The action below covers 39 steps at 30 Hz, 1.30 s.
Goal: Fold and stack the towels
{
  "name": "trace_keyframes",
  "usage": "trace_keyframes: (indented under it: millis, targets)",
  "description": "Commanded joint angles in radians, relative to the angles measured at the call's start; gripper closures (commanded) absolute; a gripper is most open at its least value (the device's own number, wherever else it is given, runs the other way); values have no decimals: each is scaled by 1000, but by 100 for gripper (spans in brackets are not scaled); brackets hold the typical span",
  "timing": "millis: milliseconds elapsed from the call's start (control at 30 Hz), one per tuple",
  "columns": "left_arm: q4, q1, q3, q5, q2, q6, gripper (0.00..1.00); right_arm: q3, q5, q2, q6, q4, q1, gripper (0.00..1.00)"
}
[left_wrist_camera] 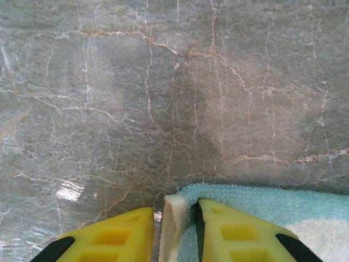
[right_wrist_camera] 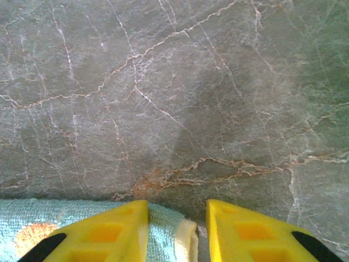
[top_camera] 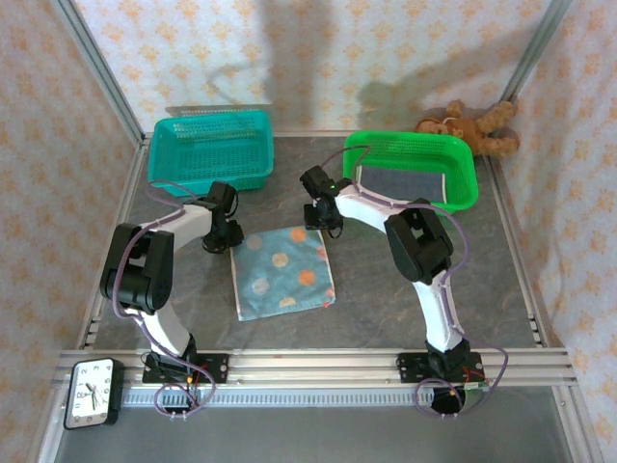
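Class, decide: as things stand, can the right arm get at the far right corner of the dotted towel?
Probably yes. The right gripper straddles that corner of the dotted towel, fingers either side of the edge, with bare table beyond it.

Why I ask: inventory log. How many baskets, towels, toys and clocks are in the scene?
Baskets: 2, the teal basket and the green basket
Towels: 1 for certain, the dotted towel; a grey layer inside the green basket is unclear and not counted
Toys: 1, the teddy bear
Clocks: 1, the clock
Total: 5
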Motion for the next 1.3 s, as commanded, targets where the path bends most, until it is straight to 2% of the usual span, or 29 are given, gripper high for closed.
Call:
trace_keyframes:
  millis: [0,67,200,233,533,800,1067,1267]
  targets:
    - [17,5,3,7,32,25,77,-13,11,27,-7,-13,0,73]
    - [23,5,1,18,38,25,80,-22,0,25,-3,-3,0,81]
    - [27,5,2,36,35,27,97,-31,2,6,1,5,0,100]
    - [28,5,1,37,26,27,100,-33,9,-2,0,4,0,100]
    - [40,3,-12,23,-126,22,100,-71,65,-139,-34,34,-15,100]
    - [92,-13,-60,-15,-248,29,100,-160,65,-262,-43,90,-28,100]
    - [184,-71,-222,-98,-421,14,100,-345,18,-409,6,204,-20,100]
    - [208,-120,-323,-157,-513,-6,100,-460,56,-502,16,240,35,100]
